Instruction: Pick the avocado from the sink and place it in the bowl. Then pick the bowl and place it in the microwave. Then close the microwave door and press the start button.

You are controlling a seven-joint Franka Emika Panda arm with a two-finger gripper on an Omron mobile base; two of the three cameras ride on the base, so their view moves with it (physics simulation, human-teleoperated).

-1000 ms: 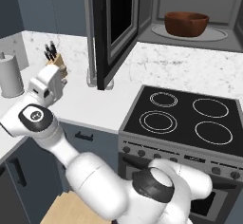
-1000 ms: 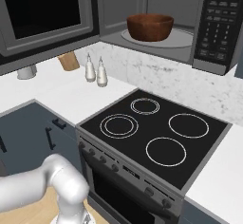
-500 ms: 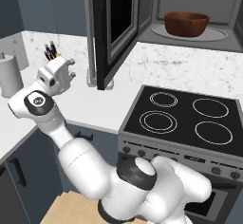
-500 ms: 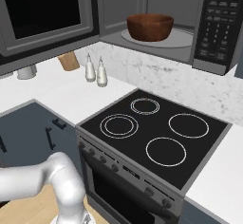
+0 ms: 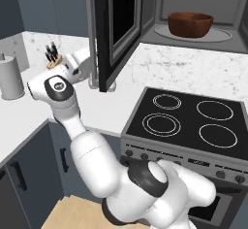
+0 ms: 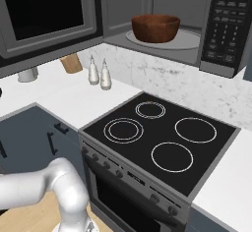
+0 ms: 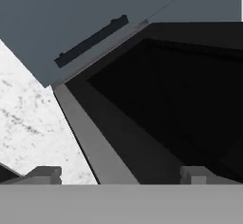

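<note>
The microwave [image 5: 203, 14] stands open, and the reddish-brown bowl [image 5: 190, 23] rests on its glass turntable; the bowl [image 6: 155, 28] is upright. The microwave door [image 5: 116, 24] swings out to the left. My gripper [image 5: 81, 66] is at the door's outer side, near its free edge and partly hidden behind it. In the hand view the gripper [image 7: 121, 175] is open, fingertips wide apart, with the door's dark outer face [image 7: 166, 99] close ahead. The avocado is hidden and the sink is out of view.
A knife block [image 5: 52, 58] and a grey canister [image 5: 9, 77] stand on the counter left of my arm. The black stove [image 5: 189, 119] lies below the microwave. Two shakers [image 6: 98, 72] stand near the backsplash. A cabinet handle [image 7: 90, 40] shows above the door.
My hand has swung right and slightly up, from beside the knife block to the outer side of the open door. Bowl and door have not moved.
</note>
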